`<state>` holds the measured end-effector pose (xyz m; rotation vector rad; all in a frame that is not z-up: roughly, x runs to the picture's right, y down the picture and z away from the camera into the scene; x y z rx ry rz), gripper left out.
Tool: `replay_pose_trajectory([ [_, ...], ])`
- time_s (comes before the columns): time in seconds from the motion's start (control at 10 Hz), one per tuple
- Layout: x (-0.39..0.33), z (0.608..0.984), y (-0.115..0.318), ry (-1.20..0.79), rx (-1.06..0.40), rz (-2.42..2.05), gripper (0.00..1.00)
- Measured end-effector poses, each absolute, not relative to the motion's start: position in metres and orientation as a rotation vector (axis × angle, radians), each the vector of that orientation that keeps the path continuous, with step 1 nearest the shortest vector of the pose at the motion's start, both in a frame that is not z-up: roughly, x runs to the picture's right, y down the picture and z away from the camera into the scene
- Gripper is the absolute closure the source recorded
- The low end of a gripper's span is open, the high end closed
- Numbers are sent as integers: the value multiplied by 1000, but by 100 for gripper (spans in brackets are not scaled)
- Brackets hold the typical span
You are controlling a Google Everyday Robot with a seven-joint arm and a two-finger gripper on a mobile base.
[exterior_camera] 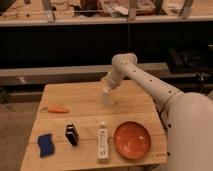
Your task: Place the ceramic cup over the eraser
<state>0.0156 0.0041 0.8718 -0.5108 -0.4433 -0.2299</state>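
Cup (107, 98): small and pale, on the far middle part of the surface, behind the plate and a little to its left in the view, well apart from it. Whether its base rests on the wood or hangs just above it cannot be told.
Gripper (106, 91): right at the top of the cup, pointing down, also behind the plate and left of it.
Grip: cannot tell whether it is spread or closed on the cup; the two blend together there.
Arm (145, 82): white, rises from the robot's body to the right of the plate, bends at a joint behind and above the cup, then drops to the gripper.
Eraser (72, 134): small black block at the front, left of the plate, apart from the cup.
Tube (103, 142): white, lying front to back between the eraser and the plate, just beside the plate's left rim without touching it.
Plate (132, 140): round, orange, at the front right of the surface.
Sponge (45, 144): blue, farthest left of the plate, near the front left corner, beside the eraser.
Carrot (59, 108): orange, lying flat, left of the plate and farther back, near the left edge.
Surface (137, 106): light wooden tabletop carrying all of these.
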Motion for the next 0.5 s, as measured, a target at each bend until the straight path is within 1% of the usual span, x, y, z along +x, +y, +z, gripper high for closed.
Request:
replay_pose_trajectory([
  [0.2,16,871,4,-435,-513,-261,20],
  [0.5,8,866,5,-494,-509,-587,20],
])
